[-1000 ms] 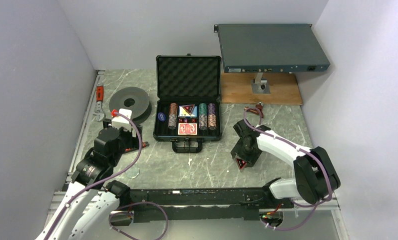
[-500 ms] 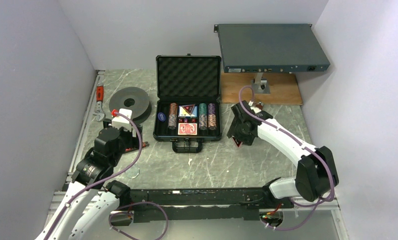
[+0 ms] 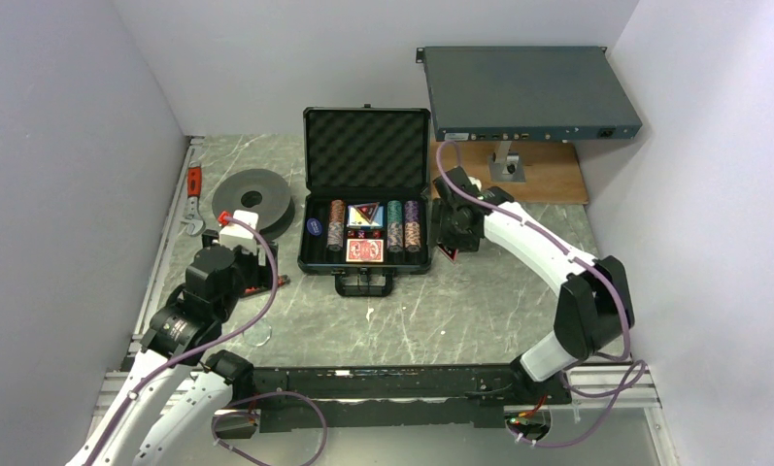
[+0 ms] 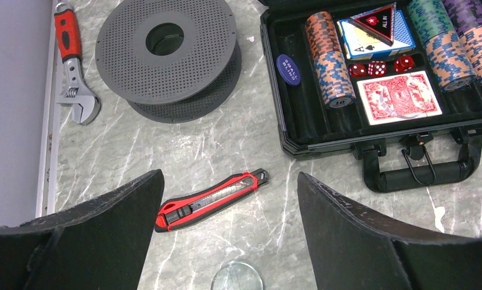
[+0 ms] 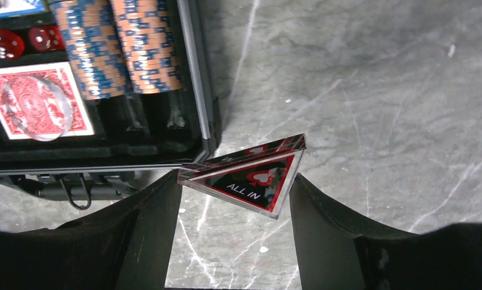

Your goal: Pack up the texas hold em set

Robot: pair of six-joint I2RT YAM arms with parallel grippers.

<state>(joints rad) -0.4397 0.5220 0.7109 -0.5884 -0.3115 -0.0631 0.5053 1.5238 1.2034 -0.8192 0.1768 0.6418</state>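
The right gripper (image 3: 449,248) is seen from above stretched out over the table, partly closed on a triangular marker (image 3: 448,253). The marker is held outside the briefcase (image 3: 365,271), which lies open just to the left of this gripper with its foam lid stood up at the back. A grey box (image 3: 519,92) on a stand is seen beyond the gripper.

In the left wrist view the left gripper (image 4: 229,178) is spread wide, and nothing is held between its fingers (image 4: 111,217). A box cutter (image 4: 211,199) lies on the table just ahead, between the fingertips, with a small glass disc (image 4: 237,279) nearer the wrist. Ahead to the left a spool (image 4: 166,57) and a wrench (image 4: 72,66) are seen. Ahead to the right the briefcase is seen, in which chip stacks (image 4: 330,60), a blue deck (image 4: 362,39), a red deck (image 4: 398,96), red dice (image 4: 377,67) and a blue button (image 4: 288,68) are set. A second marker (image 4: 380,17) is laid on the blue deck.

In the right wrist view the triangular marker, lettered ALL IN, is pinched by its edges between the two fingers (image 5: 135,241) and tilted over bare table. The case wall stands just ahead of the left finger; whether it is touched by the marker's corner cannot be told.
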